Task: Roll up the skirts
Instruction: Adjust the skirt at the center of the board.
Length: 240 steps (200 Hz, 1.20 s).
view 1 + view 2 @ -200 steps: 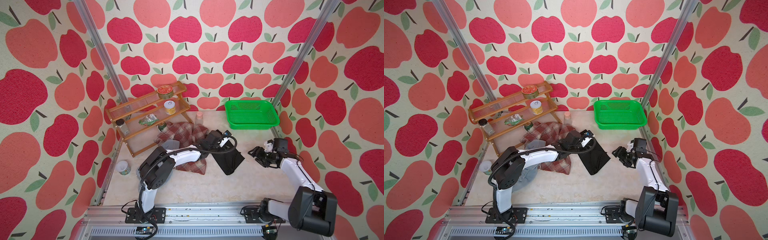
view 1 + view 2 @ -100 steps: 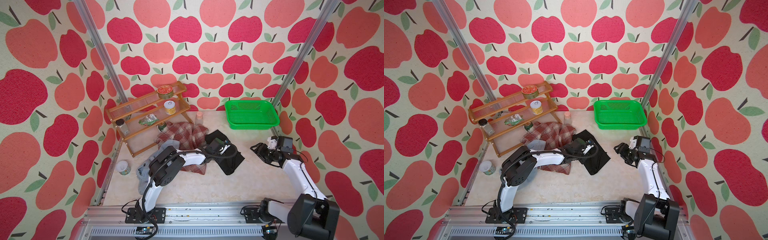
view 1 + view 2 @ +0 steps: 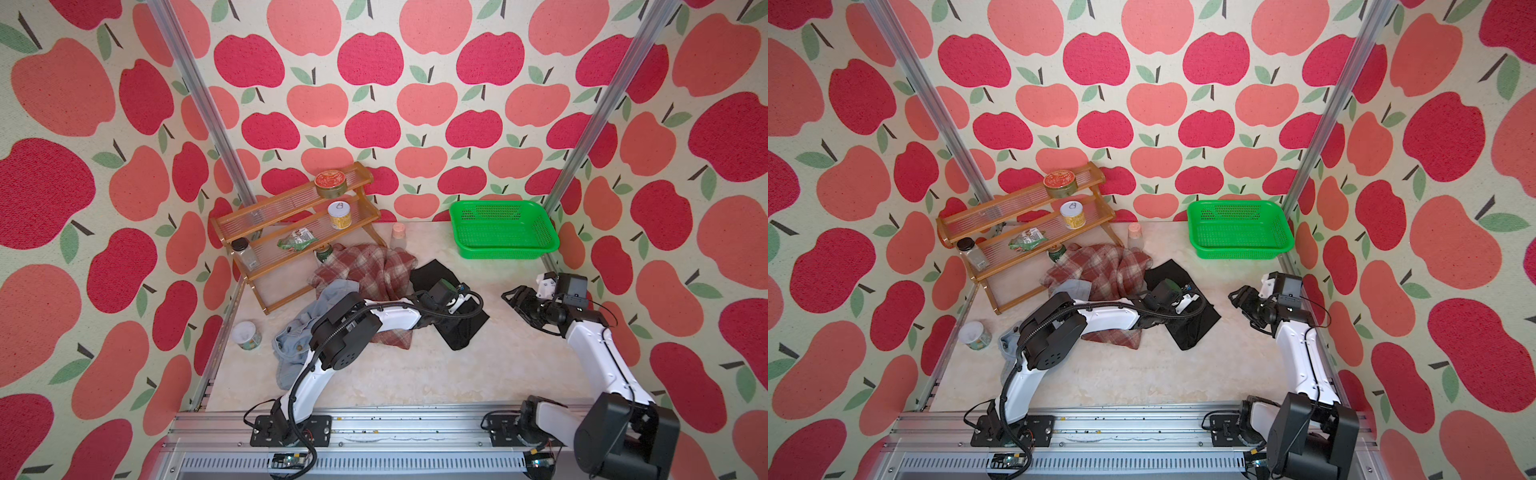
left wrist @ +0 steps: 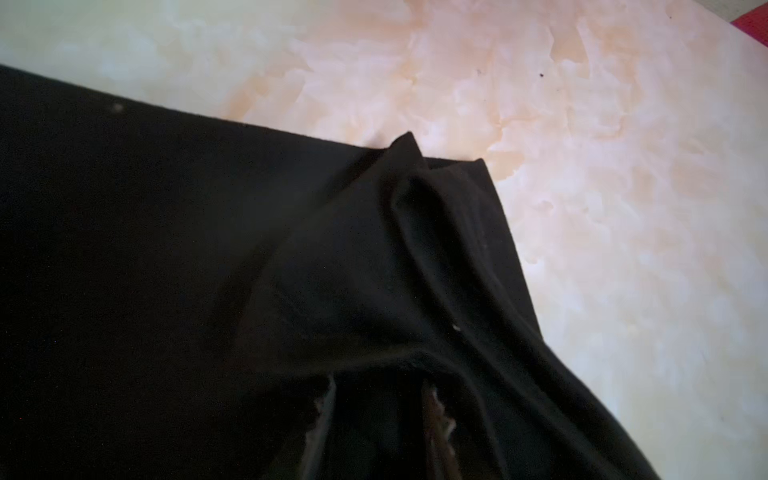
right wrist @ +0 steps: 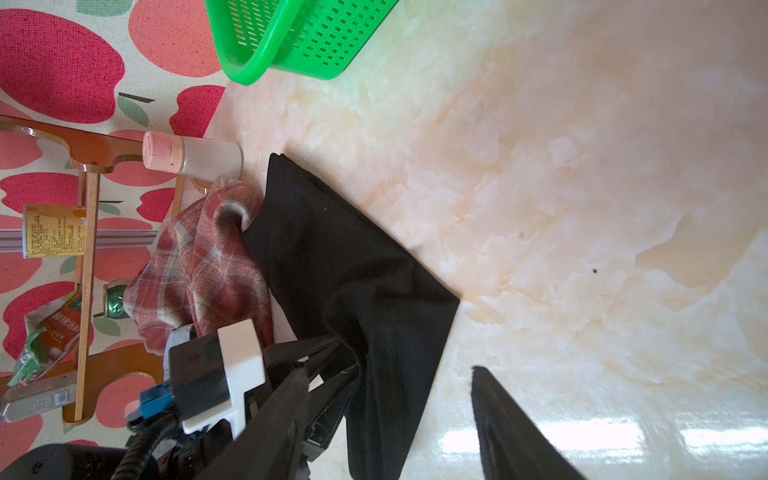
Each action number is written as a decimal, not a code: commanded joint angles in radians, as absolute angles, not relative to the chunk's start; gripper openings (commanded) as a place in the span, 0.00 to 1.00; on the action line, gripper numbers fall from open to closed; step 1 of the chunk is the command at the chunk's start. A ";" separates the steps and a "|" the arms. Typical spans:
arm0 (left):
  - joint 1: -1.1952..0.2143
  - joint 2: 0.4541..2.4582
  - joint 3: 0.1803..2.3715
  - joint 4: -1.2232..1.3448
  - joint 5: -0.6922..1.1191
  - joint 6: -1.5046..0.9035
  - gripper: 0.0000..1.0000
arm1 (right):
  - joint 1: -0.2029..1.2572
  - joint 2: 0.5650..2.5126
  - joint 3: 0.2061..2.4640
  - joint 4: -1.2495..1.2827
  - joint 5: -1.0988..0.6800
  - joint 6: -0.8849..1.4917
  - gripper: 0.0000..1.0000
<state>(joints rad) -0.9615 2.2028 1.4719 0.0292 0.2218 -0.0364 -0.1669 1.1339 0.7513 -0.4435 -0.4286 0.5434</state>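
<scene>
- the black skirt [image 3: 459, 332] lies mostly flat in the middle of the table [image 3: 415, 374], with its far side touching the plaid skirt [image 3: 374, 270].
- the denim skirt [image 3: 293, 336] sits crumpled to the left, partly hidden behind the left arm in both top views, and touches the plaid one.
- none of the three looks rolled, so i judge the work to be on its first skirt.
- the left gripper [image 5: 349, 353] has its jaws still part open at a fold of the black skirt. the left wrist view shows the cloth drawn up in a ridge toward them.
- the right gripper [image 3: 517, 309] hangs over bare table just beside the black skirt, jaws spread wide, holding nothing.
- the step in hand seems to be taking hold of the black skirt to straighten it or start the roll.
- the next move likely calls for the right gripper to catch the same edge further along, so both turn it over evenly. a one-sided pull would probably bunch the cloth.
</scene>
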 commanded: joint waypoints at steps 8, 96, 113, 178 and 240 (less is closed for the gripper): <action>-0.987 2.226 1.536 0.006 0.256 -0.046 0.33 | -0.178 1.124 0.736 -0.457 -0.445 0.530 0.65; -1.087 2.266 1.688 -0.056 0.337 -0.031 0.30 | -0.237 1.083 0.719 -0.455 -0.420 0.548 0.65; -1.119 2.287 1.698 -0.058 0.355 -0.015 0.33 | -0.270 1.043 0.714 -0.467 -0.395 0.551 0.65; -1.132 2.033 1.392 0.168 0.254 0.172 0.44 | -0.347 1.064 0.692 -0.436 -0.447 0.583 0.65; -1.149 1.717 0.911 0.364 0.055 0.665 0.48 | -0.354 1.113 0.698 -0.374 -0.512 0.622 0.66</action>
<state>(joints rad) -1.1404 1.7439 0.9821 0.2981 0.1631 0.4477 -0.3500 1.0969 0.7006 -0.4118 -0.4698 0.5888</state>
